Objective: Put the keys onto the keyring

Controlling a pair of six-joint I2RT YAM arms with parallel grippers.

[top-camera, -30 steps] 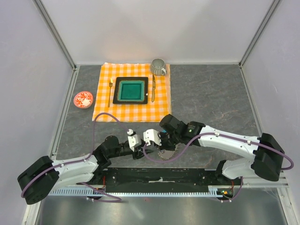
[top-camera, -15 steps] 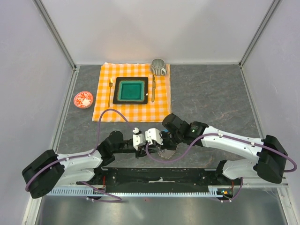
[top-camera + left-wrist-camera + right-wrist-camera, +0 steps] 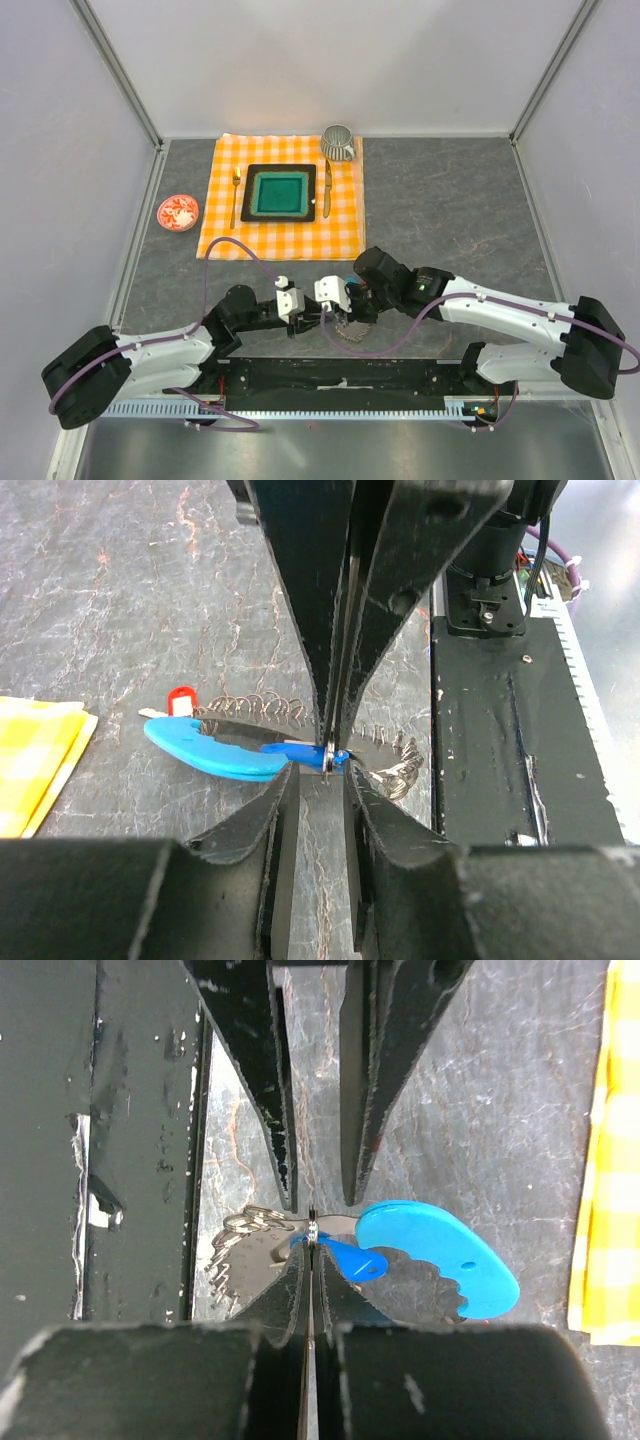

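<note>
The keyring (image 3: 352,333), a floppy coil of silvery chain, hangs from my right gripper over the grey table by the near edge. It also shows in the left wrist view (image 3: 398,768) and the right wrist view (image 3: 232,1265). A curved bright-blue tag (image 3: 205,752) (image 3: 440,1250) and a small red tag (image 3: 180,698) lie against it. My right gripper (image 3: 328,310) (image 3: 312,1245) is shut on a small metal ring (image 3: 328,756) at the blue tag's end. My left gripper (image 3: 310,314) (image 3: 320,780) is open, its fingertips on either side of that ring and facing the right fingers.
An orange checked cloth (image 3: 282,225) at the back carries a green square plate (image 3: 279,193), a gold fork (image 3: 236,195), a knife (image 3: 326,190) and a grey cup (image 3: 338,142). A red bowl (image 3: 178,212) sits to its left. The black base rail (image 3: 340,375) runs just in front of the keyring.
The left gripper moved slightly away from the right gripper and now straddles the held ring. The right gripper and the chain stayed almost in place.
</note>
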